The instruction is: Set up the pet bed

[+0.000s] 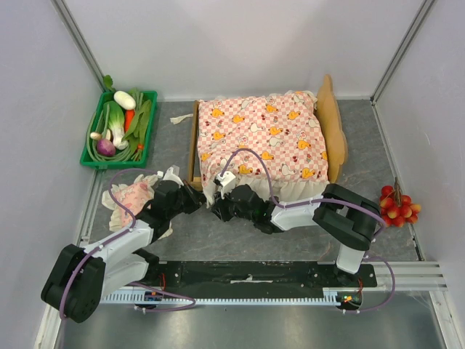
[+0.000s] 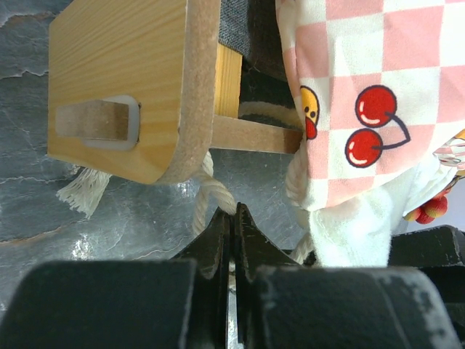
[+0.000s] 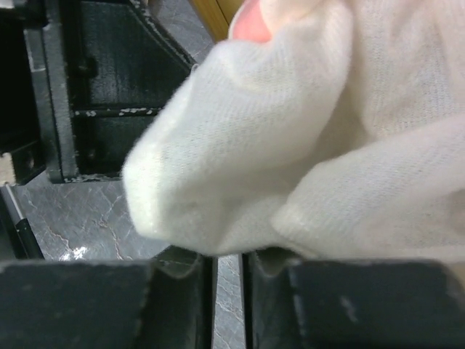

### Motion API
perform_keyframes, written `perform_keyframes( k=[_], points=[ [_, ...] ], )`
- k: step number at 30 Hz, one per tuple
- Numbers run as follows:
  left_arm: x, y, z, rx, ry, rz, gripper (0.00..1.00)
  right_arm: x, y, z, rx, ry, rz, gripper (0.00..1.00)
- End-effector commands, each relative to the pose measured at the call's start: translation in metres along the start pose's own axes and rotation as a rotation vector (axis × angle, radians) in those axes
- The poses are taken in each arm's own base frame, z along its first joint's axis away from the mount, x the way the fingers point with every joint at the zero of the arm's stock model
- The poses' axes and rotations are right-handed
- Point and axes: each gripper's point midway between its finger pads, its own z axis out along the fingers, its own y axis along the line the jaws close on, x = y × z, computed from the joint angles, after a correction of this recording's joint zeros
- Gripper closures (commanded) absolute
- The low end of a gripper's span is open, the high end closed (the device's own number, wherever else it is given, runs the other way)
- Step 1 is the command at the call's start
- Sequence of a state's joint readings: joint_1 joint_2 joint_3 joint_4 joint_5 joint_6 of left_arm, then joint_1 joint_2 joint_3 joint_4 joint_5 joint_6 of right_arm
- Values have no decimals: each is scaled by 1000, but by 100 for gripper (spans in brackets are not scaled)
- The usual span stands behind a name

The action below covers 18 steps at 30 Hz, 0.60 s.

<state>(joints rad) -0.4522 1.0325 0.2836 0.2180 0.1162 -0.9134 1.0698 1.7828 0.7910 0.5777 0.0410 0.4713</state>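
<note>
We find the pet bed (image 1: 336, 127) crosswise just ahead: closed left gripper (image 2: 233, 214) at its footboard (image 2: 123, 80), right gripper (image 3: 229, 256) hold on the frill (image 3: 290, 145) unclear.

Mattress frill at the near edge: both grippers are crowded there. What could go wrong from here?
1. The right gripper has the mattress frill draped over its fingertips; a pull may drag the mattress askew on the pet bed.
2. The left gripper, shut, sits by the bed's corner and a white cord; it may snag the cord or nudge the frame.
3. The two grippers are close together and could collide.
</note>
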Motion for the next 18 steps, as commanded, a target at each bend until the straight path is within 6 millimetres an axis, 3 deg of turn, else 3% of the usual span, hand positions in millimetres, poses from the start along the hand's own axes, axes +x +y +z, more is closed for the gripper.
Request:
perform_keyframes(
  k=[1,3,6,10,15,18],
  points=[
    [-13,-22,0,71,-31,41,98,-25,12,6,-51,-76,6,84],
    [-13,-23,-1,77,-33,39,98,-23,10,5,-51,-80,8,94],
    [-13,-23,0,77,-30,37,98,-22,11,4,-54,-79,11,100],
    [-13,-22,-1,76,-36,36,98,-20,8,1,-40,-75,22,100],
    [-12,-12,-6,32,-34,84,74,-6,-2,-7,-3,-42,47,100],
    [-19,-5,-12,-7,-68,125,64,4,-7,-14,14,-20,53,100]
  ],
)
